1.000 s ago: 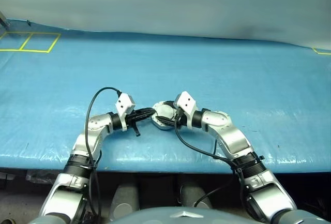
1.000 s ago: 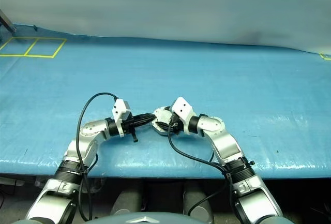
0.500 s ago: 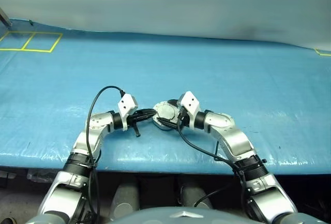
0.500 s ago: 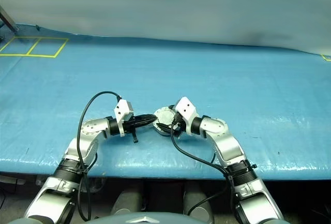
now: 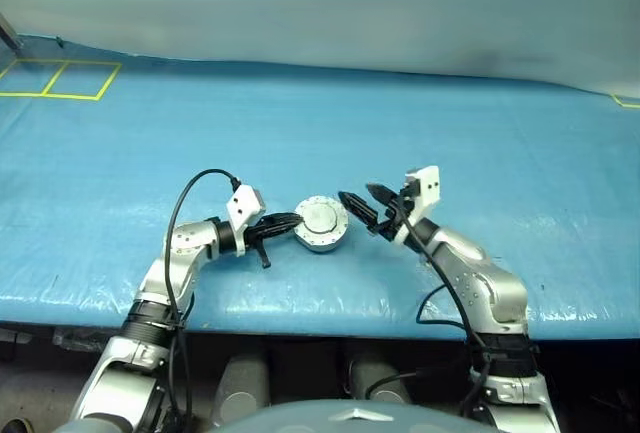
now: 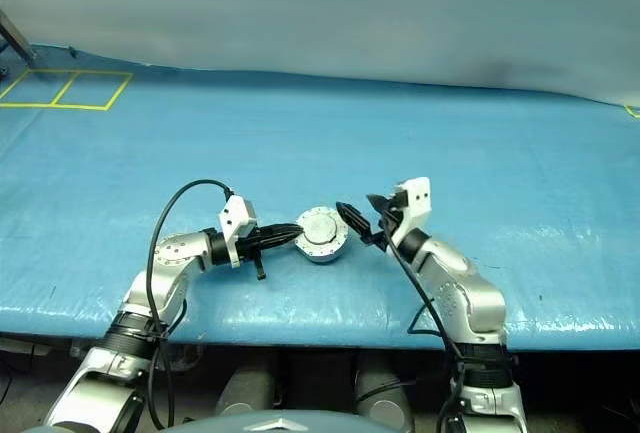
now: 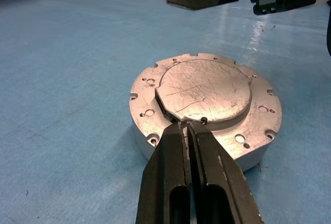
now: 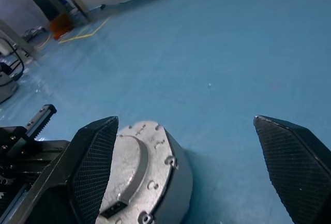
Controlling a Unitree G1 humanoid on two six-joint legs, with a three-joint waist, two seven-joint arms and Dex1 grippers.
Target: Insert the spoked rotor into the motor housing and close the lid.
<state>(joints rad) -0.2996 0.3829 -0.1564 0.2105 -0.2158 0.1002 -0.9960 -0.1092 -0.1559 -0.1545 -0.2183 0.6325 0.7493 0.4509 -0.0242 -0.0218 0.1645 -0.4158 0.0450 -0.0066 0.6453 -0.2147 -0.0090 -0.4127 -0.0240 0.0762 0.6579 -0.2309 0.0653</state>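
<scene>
Right claw [image 5: 362,200] now off the lid [image 5: 320,217], jaws open

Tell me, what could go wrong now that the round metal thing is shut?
The left gripper, shut, rests its tips at the lid's edge on the motor housing. If it drags away, it might slide the housing or lift the lid. The open right gripper hangs close beside it, so a swing could bump it across the blue table cover.

With the lid [image 7: 204,89] shut on the motor housing [image 7: 258,146], its inside is hidden; the left gripper [image 7: 186,125] covers its nearest rim.
</scene>
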